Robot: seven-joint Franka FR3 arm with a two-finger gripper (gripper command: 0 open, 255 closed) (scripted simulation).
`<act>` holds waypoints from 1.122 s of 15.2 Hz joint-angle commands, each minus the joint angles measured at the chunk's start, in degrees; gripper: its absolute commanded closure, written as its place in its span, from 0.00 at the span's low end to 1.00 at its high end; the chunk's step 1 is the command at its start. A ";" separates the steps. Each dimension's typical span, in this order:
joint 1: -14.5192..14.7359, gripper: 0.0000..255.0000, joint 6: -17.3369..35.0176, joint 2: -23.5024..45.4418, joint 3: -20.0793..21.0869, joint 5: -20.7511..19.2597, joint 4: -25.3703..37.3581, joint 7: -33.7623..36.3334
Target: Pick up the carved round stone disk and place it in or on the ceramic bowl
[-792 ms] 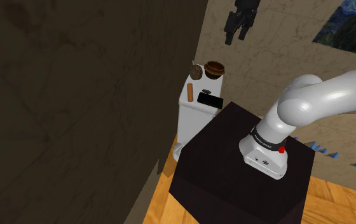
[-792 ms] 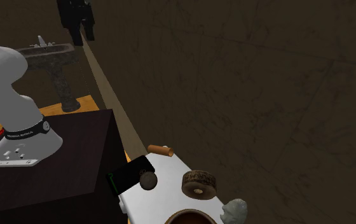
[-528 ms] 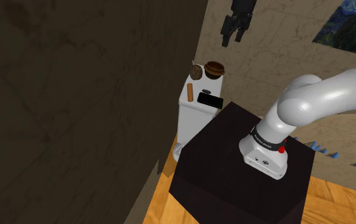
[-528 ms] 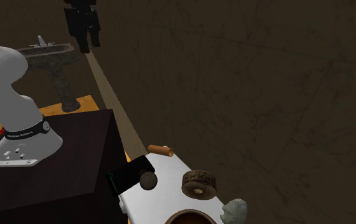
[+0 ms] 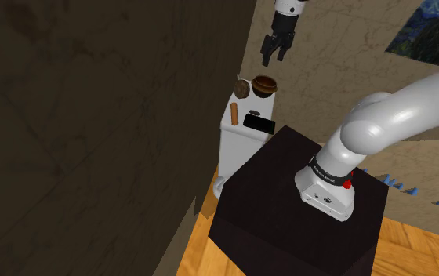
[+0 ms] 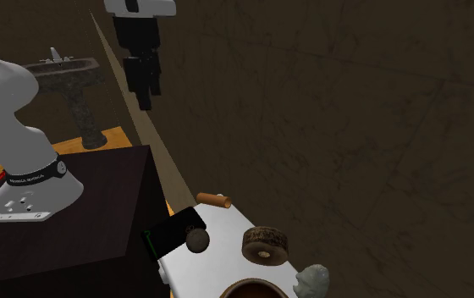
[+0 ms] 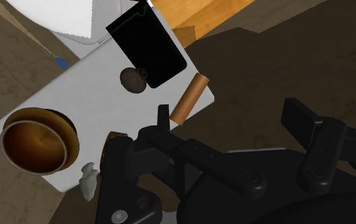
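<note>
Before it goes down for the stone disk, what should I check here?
1. Gripper open and empty: ok.
2. Disk uncovered on white table: ok.
3. Gripper centred over disk: not ok; in the wrist view the disk peeks from behind one finger.
4. Gripper at grasp height: not ok, high above the table.
5. Bowl upright and empty: ok.

The white arm point(image 5: 394, 118) reaches up high above the worktop point(image 6: 227, 252); its black gripper point(image 5: 273, 57) hangs there pointing down, fingers point(image 5: 266, 59) apart, clasping nothing.
</note>
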 commanded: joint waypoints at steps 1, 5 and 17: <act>-0.32 0.00 3.78 3.61 -1.36 -0.29 0.31 -1.18; -0.87 0.00 10.51 11.35 -4.17 -0.11 2.04 -4.03; -2.95 0.00 25.11 37.55 -9.64 8.53 14.70 -15.82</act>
